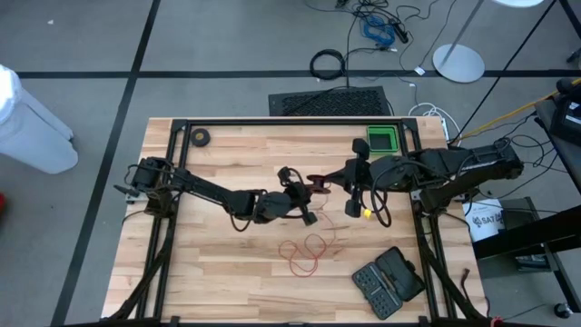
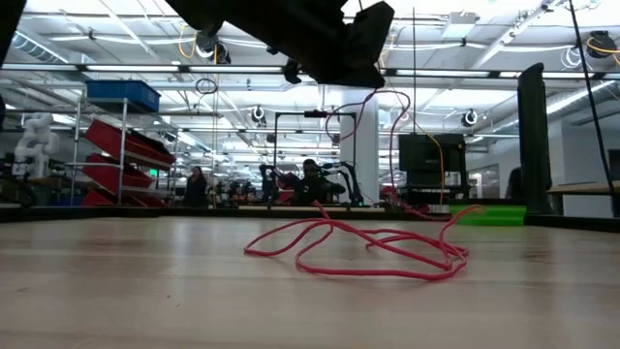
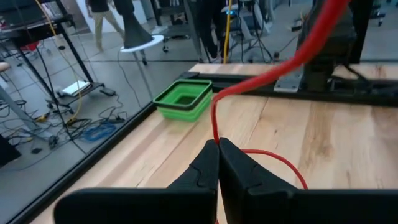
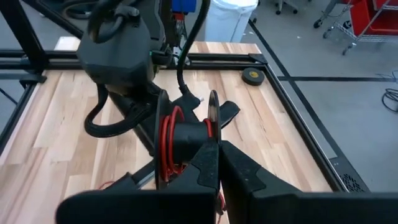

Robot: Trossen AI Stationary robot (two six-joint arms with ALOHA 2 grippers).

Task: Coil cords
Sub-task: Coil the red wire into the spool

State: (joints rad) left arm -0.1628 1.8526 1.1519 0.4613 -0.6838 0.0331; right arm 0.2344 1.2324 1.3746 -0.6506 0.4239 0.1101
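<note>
Left pincer (image 3: 217,163) pinches red cord (image 3: 273,68) beside reel (image 4: 183,140).

green bin (image 1: 382,138), black case (image 1: 388,282), black roll (image 1: 201,138)

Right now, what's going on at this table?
Both arms are working mid-table on a thin red cord. The left gripper has its fingers shut on the cord, which runs up from them. The right gripper is shut on a small black reel that already carries a few red turns. Most of the cord is not yet coiled and lies in loose loops on the wooden table.
</note>
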